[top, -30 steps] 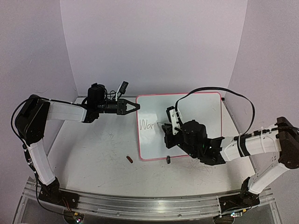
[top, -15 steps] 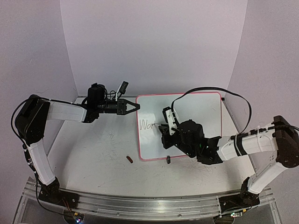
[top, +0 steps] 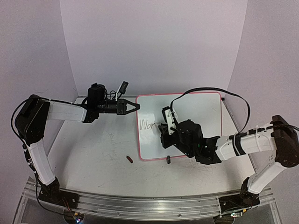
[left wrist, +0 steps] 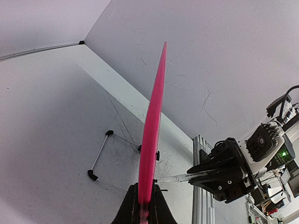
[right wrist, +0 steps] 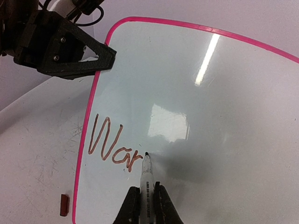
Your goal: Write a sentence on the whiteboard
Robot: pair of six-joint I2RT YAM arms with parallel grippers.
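You have the whiteboard (top: 201, 112) lying flat on the grey surface (top: 93, 154), right of centre in the top view, with an arm on either side. Your left pincer (top: 136, 107) is pinching its pink frame near the far-left corner. Your right pincer (right wrist: 147, 191) is clamped on a marker (right wrist: 146, 170), whose tip touches the board just after the reddish letters "War" (right wrist: 112, 144) near the left edge. A small red-brown piece (top: 130, 159) lies on the surface just beside the board's near-left corner.
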